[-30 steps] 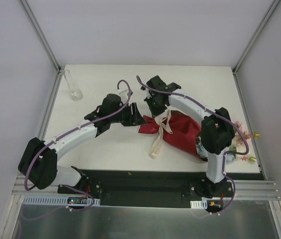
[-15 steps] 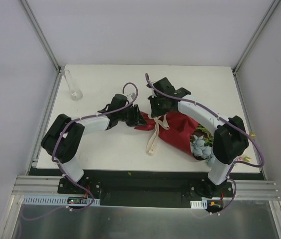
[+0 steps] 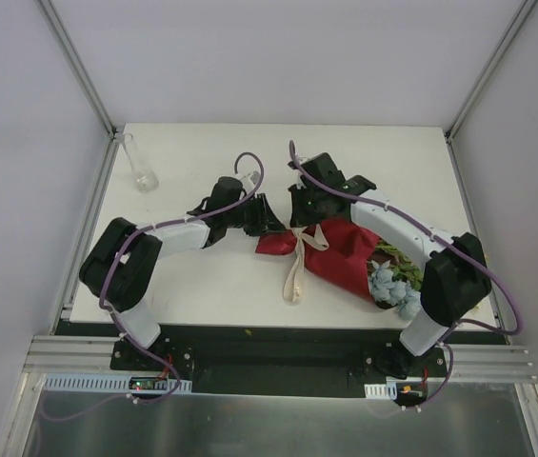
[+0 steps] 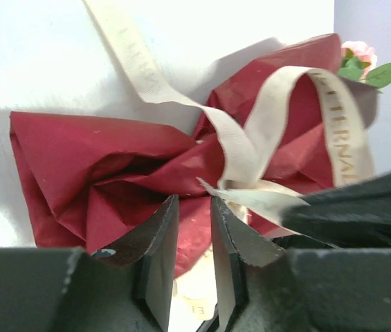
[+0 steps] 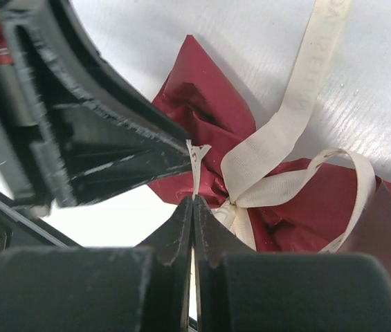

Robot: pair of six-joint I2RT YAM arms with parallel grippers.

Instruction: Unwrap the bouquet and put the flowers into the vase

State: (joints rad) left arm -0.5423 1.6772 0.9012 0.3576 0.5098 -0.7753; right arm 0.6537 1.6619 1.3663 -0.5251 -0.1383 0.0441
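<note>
Blue flowers (image 3: 388, 285) partly behind right arm (image 3: 454, 271)

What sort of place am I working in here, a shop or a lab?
Most likely a lab robot cell, not a shop: plain white walls box in a white table, and metal framing runs up the corners.

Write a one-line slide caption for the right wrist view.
Right hand shut on the cream fabric ribbon tying the dark red paper-wrapped bouquet.

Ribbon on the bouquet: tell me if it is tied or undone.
Tied. The ribbon is knotted, loop intact, around the red paper; the right gripper pinches one tail.
</note>
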